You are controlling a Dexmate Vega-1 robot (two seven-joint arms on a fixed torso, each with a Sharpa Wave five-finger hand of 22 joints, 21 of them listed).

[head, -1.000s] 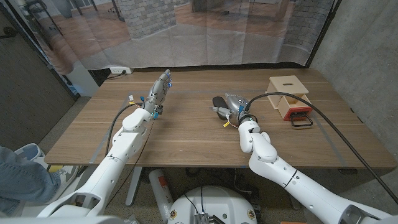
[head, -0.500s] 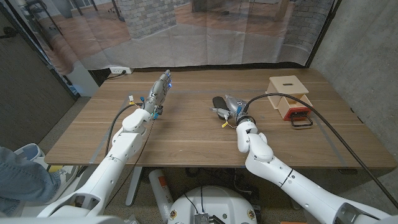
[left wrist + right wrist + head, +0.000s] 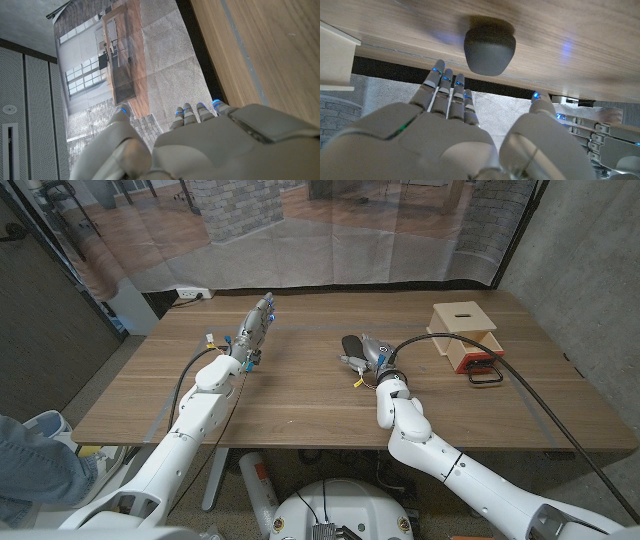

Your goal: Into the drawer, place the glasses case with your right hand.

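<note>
Right robot hand (image 3: 367,354) nearer now, glasses case (image 3: 489,51) just beyond fingertips (image 3: 449,76).

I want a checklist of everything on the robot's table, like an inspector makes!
Surface: wooden table, bare wood.
Job's things: dark glasses case lying on the table; wooden box with an orange drawer pulled open.
Clutter: nothing seen.
Hands: right hand open beside the case, not gripping; left hand open, holding nothing.
Cables: black cable arching over the table.
Surroundings: printed picture backdrop behind the table.
</note>
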